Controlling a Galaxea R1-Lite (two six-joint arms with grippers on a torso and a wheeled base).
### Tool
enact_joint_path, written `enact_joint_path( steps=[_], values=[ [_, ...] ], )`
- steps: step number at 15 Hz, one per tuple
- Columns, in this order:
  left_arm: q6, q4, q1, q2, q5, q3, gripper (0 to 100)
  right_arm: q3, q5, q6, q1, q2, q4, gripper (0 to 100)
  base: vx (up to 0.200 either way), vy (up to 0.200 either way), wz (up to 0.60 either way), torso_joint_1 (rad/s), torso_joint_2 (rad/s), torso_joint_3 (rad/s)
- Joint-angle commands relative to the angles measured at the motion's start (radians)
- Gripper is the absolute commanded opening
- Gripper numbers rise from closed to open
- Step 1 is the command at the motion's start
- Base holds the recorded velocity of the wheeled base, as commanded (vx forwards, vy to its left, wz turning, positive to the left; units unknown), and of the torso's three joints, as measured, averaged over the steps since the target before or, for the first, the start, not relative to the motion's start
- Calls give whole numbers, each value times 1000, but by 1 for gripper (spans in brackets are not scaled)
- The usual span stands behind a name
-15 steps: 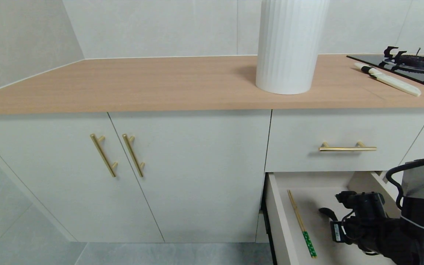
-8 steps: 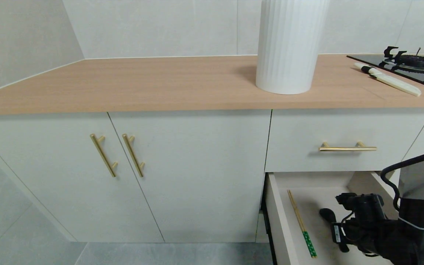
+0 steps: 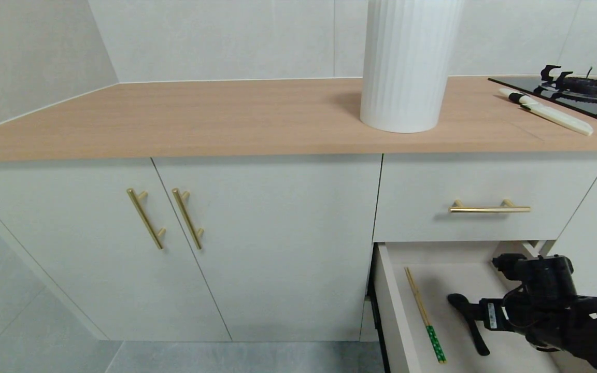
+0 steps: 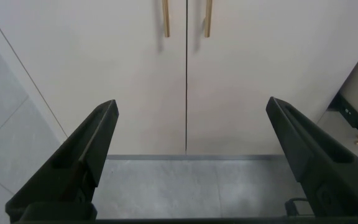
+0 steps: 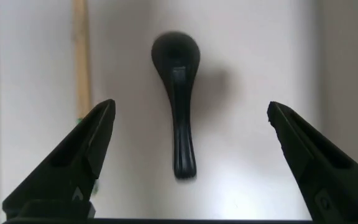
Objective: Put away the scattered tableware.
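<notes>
two things lie on the floor of the open drawer (image 3: 387, 290): chopsticks (image 3: 423, 313) along its left side and a black spoon (image 3: 467, 317) just beside them, bowl toward the back. the right gripper (image 5: 189, 112) hangs over the drawer with its fingers spread wide, gripping nothing; the spoon lies loose below it, centred in the gap and touching neither finger. the left gripper (image 4: 191, 109) is likewise spread and empty, facing the cabinet doors (image 4: 185, 74). a knife (image 3: 547, 111) lies on the counter (image 3: 200, 119) by the stove (image 3: 583, 90).
</notes>
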Motion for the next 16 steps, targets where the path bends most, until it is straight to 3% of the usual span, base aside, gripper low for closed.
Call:
enact_joint_path(
  steps=[1, 3, 5, 8, 12, 16],
  values=[
    [0, 1, 1, 0, 0, 0, 100, -69, 30, -1, 1, -308, 280, 100, 0, 0, 0, 0, 0, 0],
    [-2, -1, 1, 0, 0, 0, 100, -151, 73, 1, 7, -463, 551, 100, 0, 0, 0, 0, 0, 0],
    [0, 1, 1, 0, 0, 0, 100, -216, 120, 1, 10, -570, 731, 100, 0, 0, 0, 0, 0, 0],
    [0, -1, 1, 0, 0, 0, 100, -259, 128, -1, 13, -639, 856, 100, 0, 0, 0, 0, 0, 0],
    [-2, 1, 1, 0, 0, 0, 100, -359, 128, -1, 79, -721, 1120, 100, -200, 0, 0, -2, -2, 0],
    [0, 1, 1, 0, 0, 0, 100, -362, 126, -2, 119, -730, 1186, 100, -200, 0, 0, -1, 1, 4]
  ],
)
